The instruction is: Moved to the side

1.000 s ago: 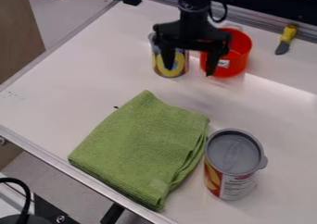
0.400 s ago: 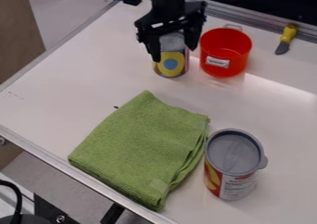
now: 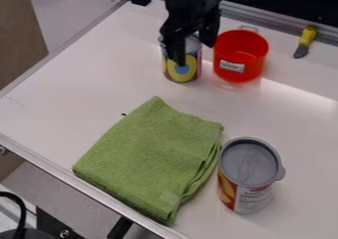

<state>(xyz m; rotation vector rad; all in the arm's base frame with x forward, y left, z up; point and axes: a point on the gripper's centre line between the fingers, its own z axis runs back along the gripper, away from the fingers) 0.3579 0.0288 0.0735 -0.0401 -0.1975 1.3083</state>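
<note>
Probably best to take the can (image 3: 182, 72) round its curved wall, below the rim: likely stiff, smooth enough to slip, hardly fragile, of a weight hard to guess. Find it upright towards the back of the white table (image 3: 79, 109), just beside the red pot (image 3: 238, 55). Note the black gripper (image 3: 195, 54) at its top, with fingers apart about it; impossible to tell about contact. Nearer the front, see a folded green cloth (image 3: 148, 156) and, close by, a lidded canister (image 3: 247, 176); at back right, a yellow-handled tool (image 3: 305, 41); past the left edge, a wooden panel (image 3: 19, 40).
</note>
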